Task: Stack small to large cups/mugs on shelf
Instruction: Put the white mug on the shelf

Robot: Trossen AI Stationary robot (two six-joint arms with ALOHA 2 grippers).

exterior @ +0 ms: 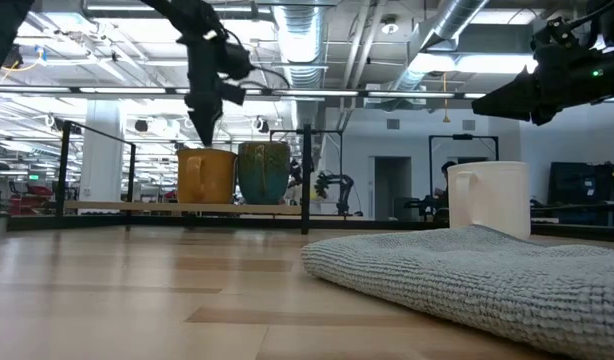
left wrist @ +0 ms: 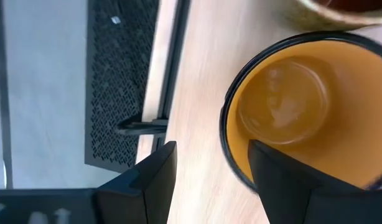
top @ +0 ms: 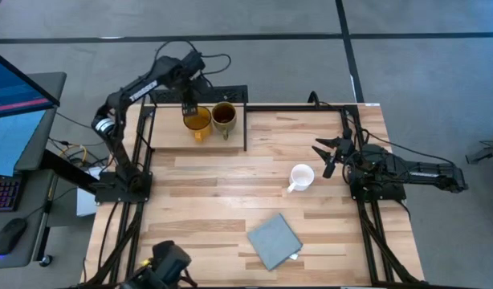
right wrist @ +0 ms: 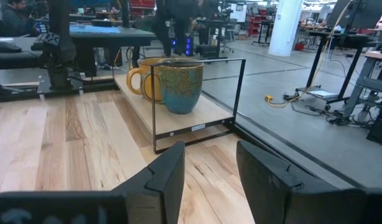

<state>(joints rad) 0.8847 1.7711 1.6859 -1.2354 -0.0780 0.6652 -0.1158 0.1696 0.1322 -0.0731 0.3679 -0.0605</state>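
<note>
High view: left gripper (top: 188, 108), fingers apart astride the yellow mug's (top: 197, 121) rim on the shelf (top: 170, 132), could tip it against the olive mug (top: 224, 117) if lifted crookedly.

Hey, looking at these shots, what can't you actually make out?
- Yellow mug: left wrist view cuts off its outer wall and handle.
- Olive mug: same view shows only a rim sliver.
- White mug: low view, its base sits behind the grey cloth.
- Shelf: low view shows only its edge.
</note>
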